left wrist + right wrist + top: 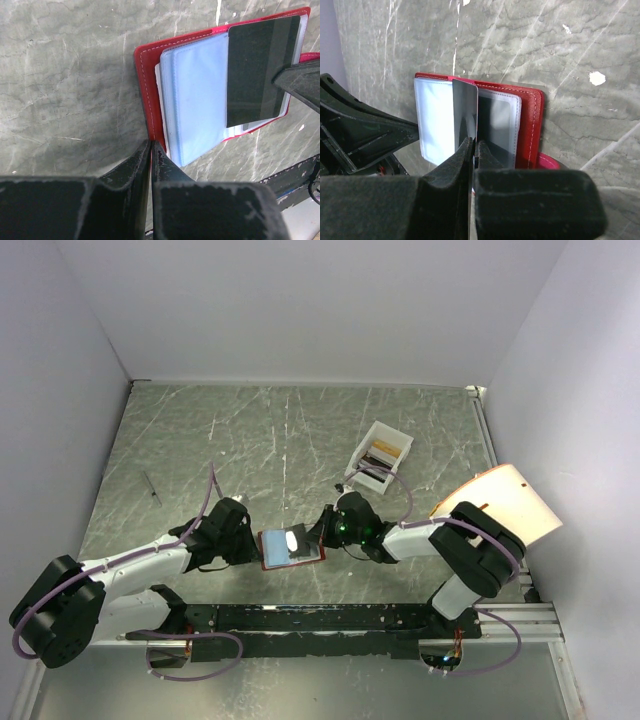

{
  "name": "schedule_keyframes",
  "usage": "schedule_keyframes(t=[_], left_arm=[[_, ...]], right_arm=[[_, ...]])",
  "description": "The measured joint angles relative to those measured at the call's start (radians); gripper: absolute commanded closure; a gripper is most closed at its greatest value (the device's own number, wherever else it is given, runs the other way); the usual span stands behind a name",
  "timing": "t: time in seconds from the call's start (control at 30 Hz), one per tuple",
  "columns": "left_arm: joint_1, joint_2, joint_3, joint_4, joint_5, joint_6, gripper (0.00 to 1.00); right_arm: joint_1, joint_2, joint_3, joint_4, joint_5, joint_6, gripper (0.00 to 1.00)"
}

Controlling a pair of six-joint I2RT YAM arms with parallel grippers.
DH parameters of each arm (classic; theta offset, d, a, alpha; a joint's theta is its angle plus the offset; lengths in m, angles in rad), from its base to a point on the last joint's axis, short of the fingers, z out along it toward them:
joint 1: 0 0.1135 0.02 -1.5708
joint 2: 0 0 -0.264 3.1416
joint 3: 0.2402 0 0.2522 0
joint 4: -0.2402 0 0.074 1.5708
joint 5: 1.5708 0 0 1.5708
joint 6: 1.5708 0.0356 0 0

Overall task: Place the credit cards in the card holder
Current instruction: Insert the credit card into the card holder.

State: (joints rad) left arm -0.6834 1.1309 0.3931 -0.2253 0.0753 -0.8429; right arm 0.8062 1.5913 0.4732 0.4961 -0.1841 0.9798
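Note:
The card holder [290, 552] lies open on the table between the two arms, red with pale blue-grey pockets [197, 100]. My left gripper [151, 143] is shut on the holder's red left edge [150, 85]. A dark credit card [260, 70] stands over the holder's right half. My right gripper [474, 145] is shut on this card's near edge, and the card [465, 107] rises on edge above the pockets. The holder's red cover [532, 122] and its snap tab [547, 161] show to the right of my right gripper. Whether the card's far end sits inside a pocket is unclear.
A white open-topped box [381, 454] with more cards inside stands behind the right arm. A pale orange panel [508, 504] leans at the right wall. A thin dark stick [150, 487] lies at the left. The left gripper's body [360, 132] sits close beside the holder.

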Motion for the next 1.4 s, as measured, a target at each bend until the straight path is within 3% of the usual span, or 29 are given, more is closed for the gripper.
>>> schedule_keyframes(t=[0.77,1.07,1.4], left_arm=[[0.0,-0.005,-0.011,0.017,0.008,-0.01,0.84],[0.0,-0.01,-0.026,0.04,0.037,-0.022,0.85],[0.0,-0.004,-0.03,0.056,0.057,-0.026,0.85]], right_arm=[[0.034,0.001,-0.019,0.019,0.002,0.09,1.0],[0.055,0.011,0.025,-0.043,0.027,0.085,0.69],[0.06,-0.051,0.071,-0.193,0.076,0.016,0.6]])
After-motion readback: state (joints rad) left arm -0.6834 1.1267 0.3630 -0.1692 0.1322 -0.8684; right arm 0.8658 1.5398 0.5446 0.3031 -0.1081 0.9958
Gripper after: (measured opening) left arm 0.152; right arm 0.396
